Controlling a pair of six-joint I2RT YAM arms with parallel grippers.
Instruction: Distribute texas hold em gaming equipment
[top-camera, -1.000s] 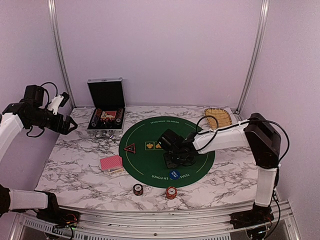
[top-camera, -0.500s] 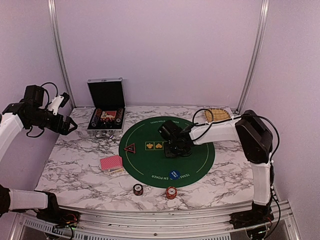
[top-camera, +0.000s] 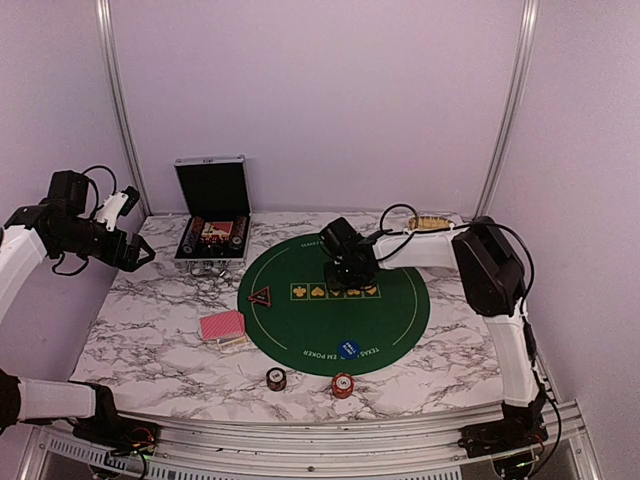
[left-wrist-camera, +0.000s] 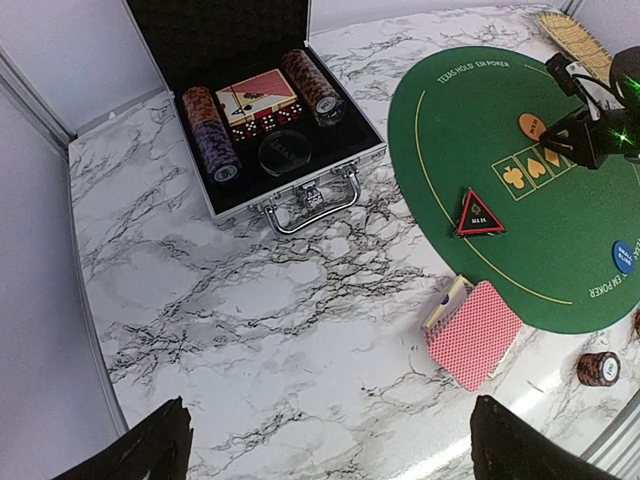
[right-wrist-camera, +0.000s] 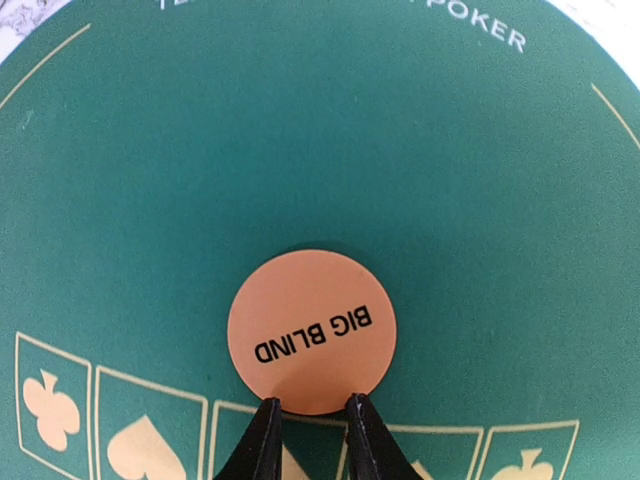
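Note:
An orange "BIG BLIND" disc (right-wrist-camera: 311, 332) lies flat on the far half of the green mat (top-camera: 300, 325). My right gripper (right-wrist-camera: 308, 410) stands low over the mat (top-camera: 346, 282). Its jaws are a narrow gap apart, and both fingertips (right-wrist-camera: 266, 408) touch the disc's near rim; nothing sits between them. A blue disc (top-camera: 349, 349) lies at the mat's near edge and a dark triangular marker (top-camera: 261, 297) at its left edge. Pink-backed cards (top-camera: 222, 326) rest left of the mat. Two chip stacks (top-camera: 275, 378) (top-camera: 342, 385) stand near the front. My left gripper (top-camera: 140, 255) hovers open at far left, holding nothing.
An open black case (top-camera: 212, 225) with chip rows and cards stands at the back left. A tan wicker basket (top-camera: 435, 225) sits at the back right, partly behind the right arm. Metal frame posts rise at both back corners.
My right gripper has travelled from the mat's centre toward its far side, and the arm has stretched out. The left arm has not moved.

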